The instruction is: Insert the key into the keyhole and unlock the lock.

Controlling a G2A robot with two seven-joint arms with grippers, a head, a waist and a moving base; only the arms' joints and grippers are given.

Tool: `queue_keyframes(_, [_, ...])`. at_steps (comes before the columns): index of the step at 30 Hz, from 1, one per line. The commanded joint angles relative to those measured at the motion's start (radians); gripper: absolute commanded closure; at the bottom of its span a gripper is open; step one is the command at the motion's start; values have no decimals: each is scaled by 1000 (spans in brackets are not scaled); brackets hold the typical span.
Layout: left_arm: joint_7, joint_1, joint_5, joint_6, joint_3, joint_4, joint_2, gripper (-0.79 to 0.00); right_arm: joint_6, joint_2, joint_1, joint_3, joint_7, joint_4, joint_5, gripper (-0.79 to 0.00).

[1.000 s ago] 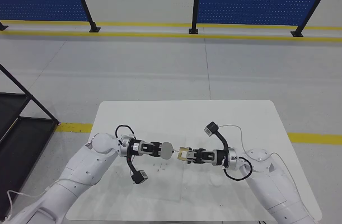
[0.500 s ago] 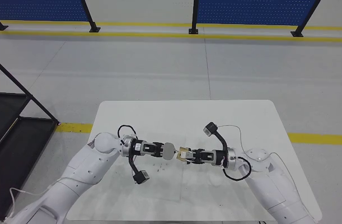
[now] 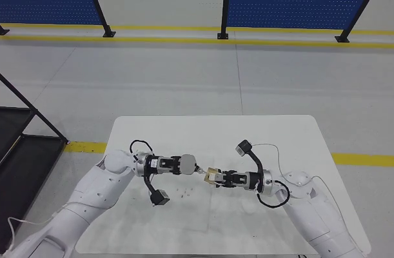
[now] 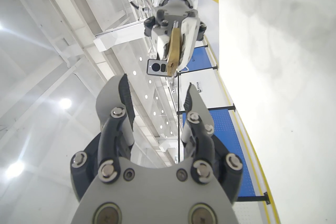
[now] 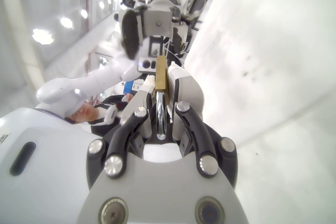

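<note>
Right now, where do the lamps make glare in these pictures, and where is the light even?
Left wrist view: ceiling lamps flare into streaks. Right wrist view: bright lamps bloom, and the steel shackle of the padlock glints. Top view: light on the table is even, without glare.

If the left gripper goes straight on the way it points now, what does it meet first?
Probably the brass lock, held by the right gripper straight ahead of the left gripper; depth is unclear.
</note>
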Motion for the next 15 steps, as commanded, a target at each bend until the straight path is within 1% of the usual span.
queue_keyframes(1, [11,-5,1,-50,-10,0,5,-785,1,1,-1,1,-2,-1,-1,0])
queue_keyframes(4, [15,-16,17,-167,-16,-9,12,-785,0,2,-3,3,-10,-2,-6,0])
queue_keyframes(7, [25,-23,-33,-310,-17,-9,14,-785,2,3,-6,3,-11,-2,3,0])
queue_keyframes(8, [29,-19,-80,-352,-17,2,13,-785,4,3,-6,3,-10,-1,6,0])
queue_keyframes(15, [29,-20,-90,-363,-17,4,12,-785,5,3,-6,3,-10,-1,6,0])
